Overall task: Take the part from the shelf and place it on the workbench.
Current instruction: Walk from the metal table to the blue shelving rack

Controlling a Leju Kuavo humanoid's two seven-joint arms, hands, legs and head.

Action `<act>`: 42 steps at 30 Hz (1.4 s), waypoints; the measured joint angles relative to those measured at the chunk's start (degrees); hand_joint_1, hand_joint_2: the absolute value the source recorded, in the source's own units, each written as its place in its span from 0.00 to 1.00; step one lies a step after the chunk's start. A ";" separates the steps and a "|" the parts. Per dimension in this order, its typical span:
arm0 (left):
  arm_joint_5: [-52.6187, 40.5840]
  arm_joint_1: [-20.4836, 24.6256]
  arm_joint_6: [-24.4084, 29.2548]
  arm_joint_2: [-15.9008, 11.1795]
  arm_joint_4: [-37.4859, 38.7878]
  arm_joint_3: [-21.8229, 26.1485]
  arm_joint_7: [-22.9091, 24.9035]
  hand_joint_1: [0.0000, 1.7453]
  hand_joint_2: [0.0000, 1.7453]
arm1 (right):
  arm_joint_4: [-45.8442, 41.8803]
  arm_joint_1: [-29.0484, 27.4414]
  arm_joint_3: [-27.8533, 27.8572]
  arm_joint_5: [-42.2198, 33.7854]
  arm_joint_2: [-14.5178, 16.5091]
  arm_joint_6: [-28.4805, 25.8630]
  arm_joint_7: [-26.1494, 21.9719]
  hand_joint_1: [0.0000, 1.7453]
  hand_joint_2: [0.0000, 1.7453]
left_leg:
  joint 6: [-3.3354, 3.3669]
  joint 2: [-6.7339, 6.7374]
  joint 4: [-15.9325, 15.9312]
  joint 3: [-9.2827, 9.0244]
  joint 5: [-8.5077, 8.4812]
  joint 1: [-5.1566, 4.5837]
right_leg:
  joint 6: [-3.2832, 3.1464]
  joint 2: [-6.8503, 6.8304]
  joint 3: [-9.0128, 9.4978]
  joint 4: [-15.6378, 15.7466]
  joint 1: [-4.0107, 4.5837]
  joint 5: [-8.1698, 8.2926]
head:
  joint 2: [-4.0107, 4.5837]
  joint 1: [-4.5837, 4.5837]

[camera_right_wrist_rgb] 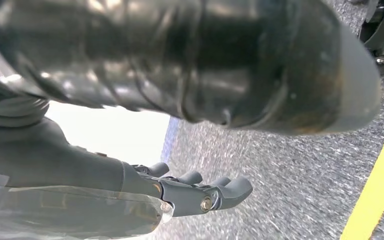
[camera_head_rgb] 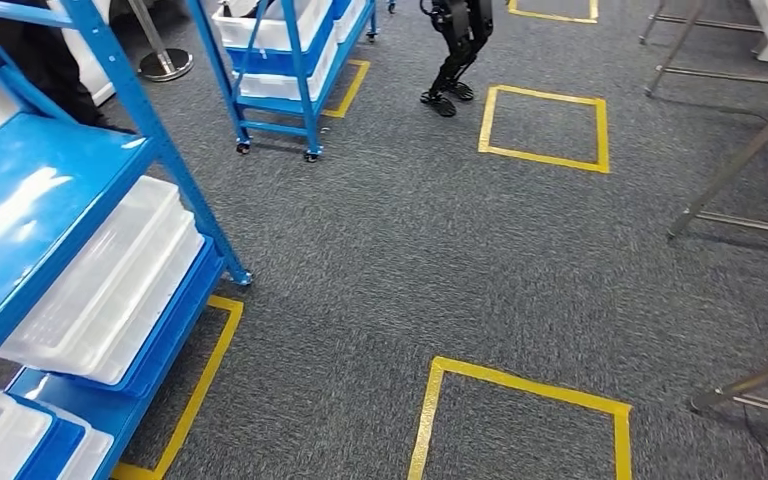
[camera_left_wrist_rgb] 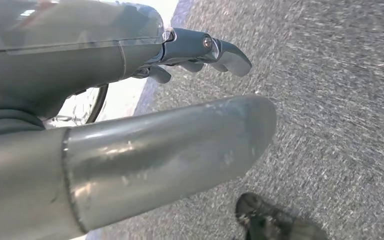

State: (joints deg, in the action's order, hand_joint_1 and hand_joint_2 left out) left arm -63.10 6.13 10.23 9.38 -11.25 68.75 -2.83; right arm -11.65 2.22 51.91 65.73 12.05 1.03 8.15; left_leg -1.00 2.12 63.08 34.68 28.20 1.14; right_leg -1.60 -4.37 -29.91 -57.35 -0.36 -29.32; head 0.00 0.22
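Observation:
A blue shelf (camera_head_rgb: 70,170) stands at the left of the head view, with white plastic trays (camera_head_rgb: 110,280) on its lower levels. What lies in the trays cannot be made out. My left hand (camera_left_wrist_rgb: 180,145) hangs over the grey carpet, its thumb and dark fingers (camera_left_wrist_rgb: 215,47) stretched out and apart, holding nothing. My right hand (camera_right_wrist_rgb: 205,75) also hangs above the carpet with its fingers (camera_right_wrist_rgb: 210,192) extended and nothing in them.
A second blue shelf cart (camera_head_rgb: 290,60) with white bins stands at the back. Another robot's dark legs (camera_head_rgb: 457,50) are to the right of it. Yellow tape squares (camera_head_rgb: 545,125) (camera_head_rgb: 520,385) mark the carpet. Grey metal table legs (camera_head_rgb: 740,160) line the right side.

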 joint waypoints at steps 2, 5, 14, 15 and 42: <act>0.00 0.19 0.04 0.08 0.01 0.01 0.05 0.00 0.00 | 0.00 0.00 -0.01 0.08 -0.02 0.01 0.00 0.00 0.00 | 0.43 1.50 -4.83 -2.47 -1.32 -0.36 | 0.59 -1.01 0.16 -0.32 0.24 -0.39 | 0.00 0.05; 0.00 0.14 0.07 0.15 0.02 0.02 0.11 0.00 0.00 | 0.00 0.37 -0.04 0.08 -0.01 0.01 0.01 0.00 0.00 | 1.53 0.27 -5.58 -2.49 -1.41 -0.63 | 1.38 -2.03 0.39 -0.47 0.20 -0.70 | 0.00 0.08; -0.05 0.41 0.15 0.24 0.02 0.09 0.51 0.00 0.00 | 0.00 0.14 -0.07 0.23 -0.03 0.02 0.03 0.00 0.00 | 3.15 -5.65 -5.95 -2.65 -1.93 -0.84 | 1.61 4.80 -5.70 -11.74 -0.38 -3.60 | 0.00 0.13; -0.05 0.42 0.20 0.28 0.02 0.09 0.65 0.00 0.00 | 0.00 0.09 -0.07 0.29 -0.05 0.02 0.04 0.00 0.00 | 3.07 -6.40 -5.89 -2.67 -1.91 -0.83 | 1.33 5.94 -3.99 -7.82 -0.37 -1.53 | 0.00 0.12; -0.70 -0.46 -4.01 0.64 0.04 0.08 -8.14 0.00 0.00 | 0.07 0.44 -0.48 0.67 -0.28 -1.18 1.09 0.00 0.00 | 3.28 -3.52 -6.62 -3.07 -2.05 -0.88 | 2.02 4.10 -7.38 -16.42 -0.40 -7.95 | 0.00 -0.01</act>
State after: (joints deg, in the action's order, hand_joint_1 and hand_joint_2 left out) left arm -63.80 5.67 6.22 10.02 -11.21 68.83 -10.97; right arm -11.58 2.66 51.43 66.40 11.76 -0.14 9.24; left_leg 2.28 -1.40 56.46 31.61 26.15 0.26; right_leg 0.42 -0.27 -37.29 -73.77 -0.76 -37.27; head 0.00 0.22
